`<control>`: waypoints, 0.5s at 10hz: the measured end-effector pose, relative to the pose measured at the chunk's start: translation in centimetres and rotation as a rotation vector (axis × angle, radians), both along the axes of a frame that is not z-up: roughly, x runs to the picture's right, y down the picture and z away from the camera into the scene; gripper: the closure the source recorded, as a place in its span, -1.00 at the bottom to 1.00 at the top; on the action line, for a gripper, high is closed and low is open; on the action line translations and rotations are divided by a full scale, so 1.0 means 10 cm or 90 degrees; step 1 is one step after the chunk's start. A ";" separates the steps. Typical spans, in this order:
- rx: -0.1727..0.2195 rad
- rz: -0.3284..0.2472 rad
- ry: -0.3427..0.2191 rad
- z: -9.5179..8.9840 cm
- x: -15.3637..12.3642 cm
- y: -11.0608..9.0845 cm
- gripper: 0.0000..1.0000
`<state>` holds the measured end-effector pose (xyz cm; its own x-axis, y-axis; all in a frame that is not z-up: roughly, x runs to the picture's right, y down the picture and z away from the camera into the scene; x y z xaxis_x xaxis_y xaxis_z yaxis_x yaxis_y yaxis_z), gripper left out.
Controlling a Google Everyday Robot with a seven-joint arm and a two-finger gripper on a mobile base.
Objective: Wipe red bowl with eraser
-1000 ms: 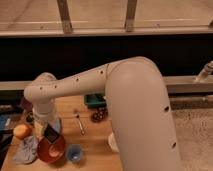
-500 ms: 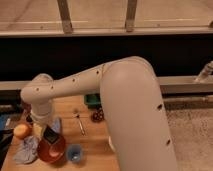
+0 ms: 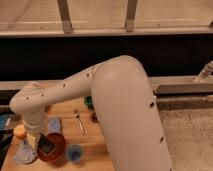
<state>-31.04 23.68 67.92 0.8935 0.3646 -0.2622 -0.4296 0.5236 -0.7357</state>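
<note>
- The red bowl (image 3: pixel 59 150) sits near the front left corner of the wooden surface (image 3: pixel 95 147), upright and open to the top.
- The eraser (image 3: pixel 46 145), a flat dark block, is held up by the gripper, above the bowl's left half. Its long axis runs roughly from back left to front right.
- The tool (image 3: pixel 39 141) comes down from above and slightly left of the bowl, its tip meeting the eraser over the left rim. It is closed, and by the look of it clamped on the eraser.
- What the wipe turns on: the uncovered part of the bowl's inside lies to the right of the eraser and toward the front, so the stroke would have to sweep that way, away from the left wall.
- The only arm (image 3: pixel 65 90) reaches in from the right and bends down at the wrist directly over the bowl's left edge.
- Outward: a small blue cup (image 3: pixel 74 152) stands just beside the bowl on its right, the likeliest thing to be bumped. A light blue sponge (image 3: pixel 54 125) lies just behind the bowl, and a grey cloth (image 3: pixel 24 153) just to its left.
</note>
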 end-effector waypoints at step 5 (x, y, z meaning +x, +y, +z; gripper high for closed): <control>-0.024 0.008 0.025 0.17 0.14 0.22 1.00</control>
<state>-29.67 25.89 69.65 0.8779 0.3641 -0.3111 -0.4647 0.4901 -0.7375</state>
